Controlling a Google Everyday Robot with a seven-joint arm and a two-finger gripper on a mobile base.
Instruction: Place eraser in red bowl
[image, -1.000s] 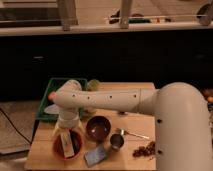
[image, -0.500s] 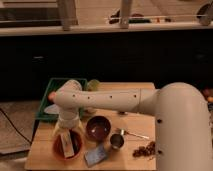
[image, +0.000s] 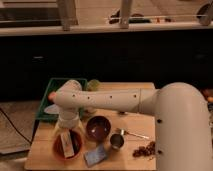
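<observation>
The red bowl (image: 58, 149) sits at the front left of the wooden table, shallow and orange-red with a brownish inside. My gripper (image: 69, 139) hangs from the white arm and points straight down into this bowl. A small whitish and dark block, the eraser (image: 65, 139), shows at the gripper's tip, low in the bowl. I cannot tell whether it is held or resting in the bowl.
A deeper dark maroon bowl (image: 98, 128) stands just right of the red bowl. A small metal cup (image: 117, 141) and a flat blue-grey rectangle (image: 96, 156) lie near the front edge. A dark clump (image: 145, 150) lies at the right. A green tray (image: 46, 102) is behind.
</observation>
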